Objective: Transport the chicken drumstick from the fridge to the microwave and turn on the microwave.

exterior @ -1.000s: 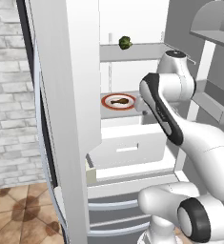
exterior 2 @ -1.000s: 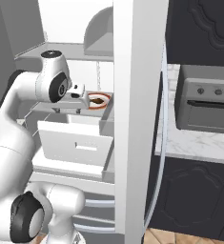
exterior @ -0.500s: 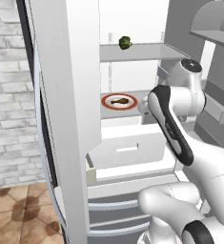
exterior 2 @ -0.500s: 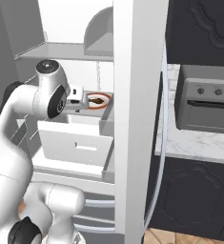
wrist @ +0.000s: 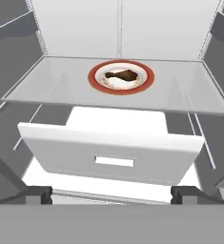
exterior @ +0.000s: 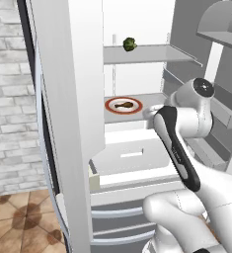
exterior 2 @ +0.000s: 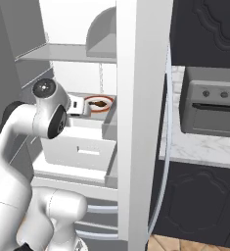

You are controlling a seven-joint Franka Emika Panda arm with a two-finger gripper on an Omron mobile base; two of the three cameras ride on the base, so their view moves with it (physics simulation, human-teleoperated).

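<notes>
White walls and shelves of the open fridge (exterior: 68,99) are seen ahead, with its door standing wide. Below the middle shelf (wrist: 51,86) a white crisper box (wrist: 108,155) is pulled partly out. On that shelf a red-rimmed plate (wrist: 121,77) is set, and the drumstick (wrist: 123,75) is laid on it, thin end pointing left in the hand view. A small dark-green vegetable (exterior: 130,44) is placed on the shelf above. To the right of the fridge a grey oven (exterior 2: 212,108) is set on a marble counter (exterior 2: 199,149). The end effector (wrist: 111,193) is held in front of the crisper box, short of the plate, with its jaws spread wide and nothing gripped between them.
</notes>
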